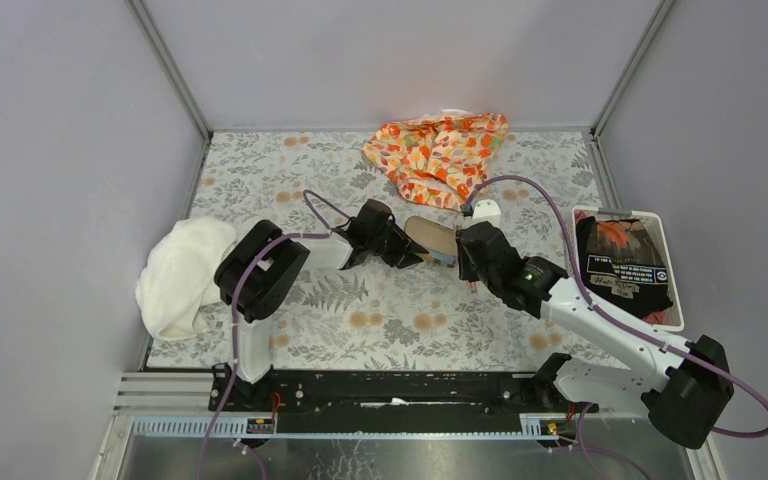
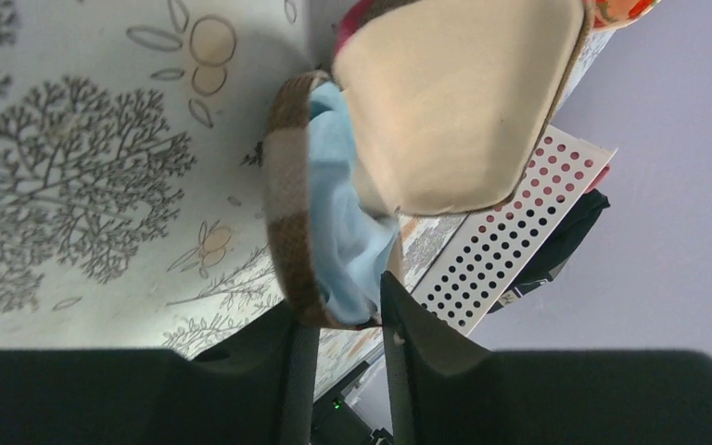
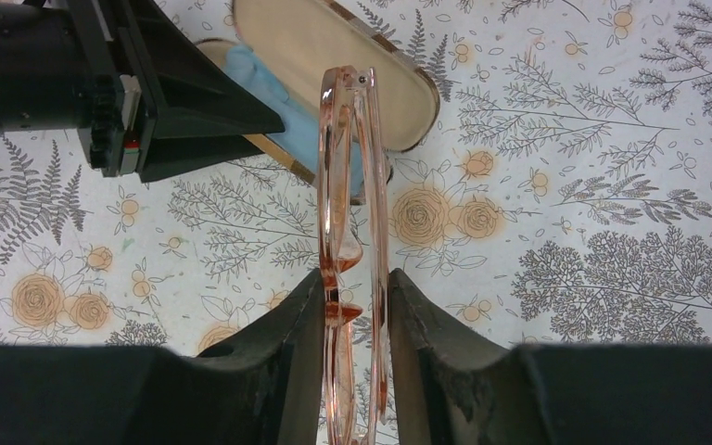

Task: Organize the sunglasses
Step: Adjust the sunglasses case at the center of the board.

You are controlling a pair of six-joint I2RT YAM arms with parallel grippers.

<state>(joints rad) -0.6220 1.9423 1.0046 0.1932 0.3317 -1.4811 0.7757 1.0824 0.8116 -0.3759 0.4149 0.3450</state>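
Observation:
My right gripper is shut on the folded sunglasses, a thin translucent orange-pink frame held edge-on above the table, their far end just in front of the open case. The brown plaid case lies open at the table's middle, beige lining up, with the blue cloth inside. My left gripper is shut on the case's plaid rim with the blue cloth beside it. In the top view the left gripper and right gripper flank the case.
An orange floral cloth lies bunched at the back centre. A white towel lies at the left edge. A white perforated tray holding dark packaged items stands at the right, its wall also in the left wrist view.

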